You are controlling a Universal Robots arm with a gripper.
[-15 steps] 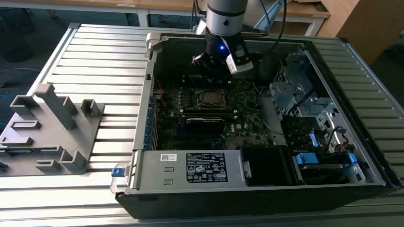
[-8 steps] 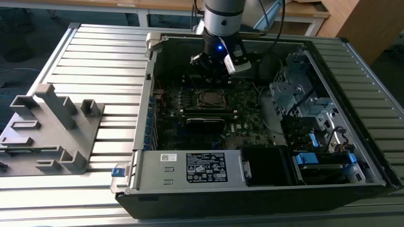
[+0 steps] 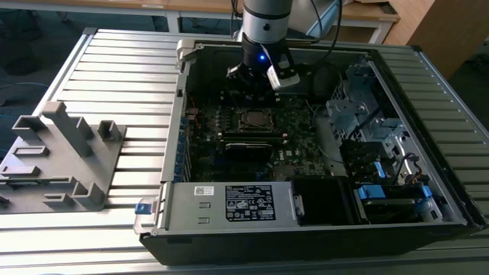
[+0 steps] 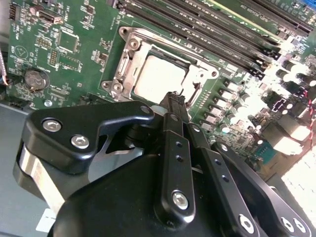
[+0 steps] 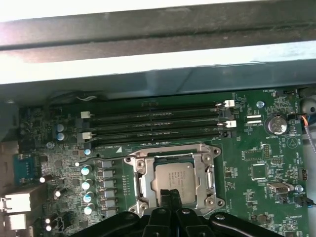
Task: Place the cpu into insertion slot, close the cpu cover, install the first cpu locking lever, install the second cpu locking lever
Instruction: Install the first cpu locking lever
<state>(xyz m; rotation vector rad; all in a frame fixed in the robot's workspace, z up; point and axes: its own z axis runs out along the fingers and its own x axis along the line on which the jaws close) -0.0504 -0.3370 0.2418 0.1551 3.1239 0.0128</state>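
The cpu (image 5: 176, 177) lies flat in the insertion slot (image 3: 252, 119) on the green motherboard, its pale metallic top also clear in the second wrist view (image 4: 157, 78). The silvery cpu cover (image 5: 140, 173) lies down around it as a frame, seen too in the second wrist view (image 4: 129, 48). My gripper (image 5: 170, 194) hangs just over the socket's edge, its black fingers (image 4: 174, 106) pressed together and shut. A thin metal lever (image 4: 195, 90) runs beside the fingertips. I see nothing held between them. In the exterior view the gripper (image 3: 246, 96) sits above the socket.
Long black memory slots (image 5: 155, 123) run beside the socket. A coin battery (image 5: 276, 126) sits on the board. The case walls (image 3: 183, 114), drive cage (image 3: 359, 109) and power supply (image 3: 229, 203) hem the board in. A grey fixture (image 3: 57, 154) stands at the exterior view's left.
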